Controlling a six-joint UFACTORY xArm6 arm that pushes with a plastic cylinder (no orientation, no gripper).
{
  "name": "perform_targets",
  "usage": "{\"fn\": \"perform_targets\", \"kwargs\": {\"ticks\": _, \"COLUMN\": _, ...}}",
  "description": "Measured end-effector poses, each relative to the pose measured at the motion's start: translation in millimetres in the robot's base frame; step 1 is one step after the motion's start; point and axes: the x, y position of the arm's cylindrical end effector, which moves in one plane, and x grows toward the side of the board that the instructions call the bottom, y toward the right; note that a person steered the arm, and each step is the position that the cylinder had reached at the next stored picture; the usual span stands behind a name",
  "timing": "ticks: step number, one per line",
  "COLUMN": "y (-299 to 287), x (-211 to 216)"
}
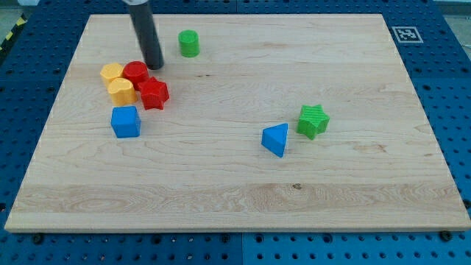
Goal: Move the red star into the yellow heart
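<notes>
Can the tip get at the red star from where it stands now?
Probably yes: my tip sits just above the red star, beside the red round block, with nothing between them.

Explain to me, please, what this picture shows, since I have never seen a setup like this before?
This is one camera view looking down at a slant on a wooden board lying on a blue pegboard bench. The dark rod coming down from the view's top is the end of a robot arm. It holds nothing and only pushes blocks by sliding my tip along the board. My tip stands just to the view's right of the red round block, at the top of a tight cluster with the yellow heart, another yellow block and the red star. Apart lie a blue cube, a green cylinder, a blue triangle and a green star.
</notes>
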Motion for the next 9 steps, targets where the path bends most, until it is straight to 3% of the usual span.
{"fn": "perform_targets", "kwargs": {"ticks": 1, "y": 52.1, "x": 8.0}}
{"fn": "perform_targets", "kwargs": {"ticks": 3, "y": 65.0, "x": 76.5}}
{"fn": "perform_targets", "kwargs": {"ticks": 9, "y": 25.0, "x": 79.3}}
